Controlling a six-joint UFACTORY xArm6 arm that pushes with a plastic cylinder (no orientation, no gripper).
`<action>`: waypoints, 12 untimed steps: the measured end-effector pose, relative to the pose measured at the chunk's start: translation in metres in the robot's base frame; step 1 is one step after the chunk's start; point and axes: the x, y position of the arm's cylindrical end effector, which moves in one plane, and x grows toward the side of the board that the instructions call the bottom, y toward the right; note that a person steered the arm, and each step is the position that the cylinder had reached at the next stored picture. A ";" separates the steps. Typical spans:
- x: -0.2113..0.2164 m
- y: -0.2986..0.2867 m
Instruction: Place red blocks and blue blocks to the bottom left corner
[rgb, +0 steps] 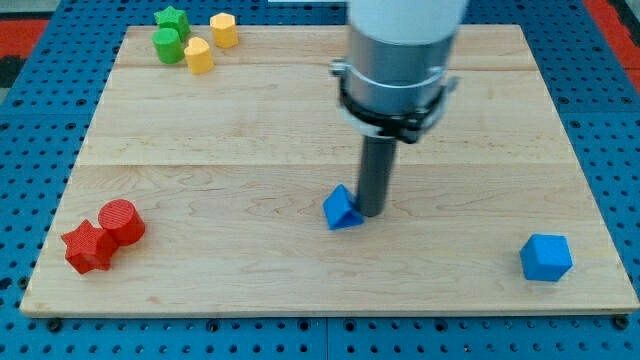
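My tip (371, 212) rests on the board just right of a small blue triangular block (341, 209) near the board's middle bottom, touching or almost touching it. A blue cube-like block (546, 257) sits near the bottom right corner. A red cylinder (121, 221) and a red star-shaped block (87, 246) lie together near the bottom left corner.
At the view's top left stand a green star block (172, 19), a green cylinder (167, 45) and two yellow blocks (223, 30) (199, 55). The wooden board (300, 140) lies on a blue pegboard surface. The arm's grey body hangs over the top middle.
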 end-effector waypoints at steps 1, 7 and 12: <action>0.000 -0.074; 0.007 0.245; 0.063 0.239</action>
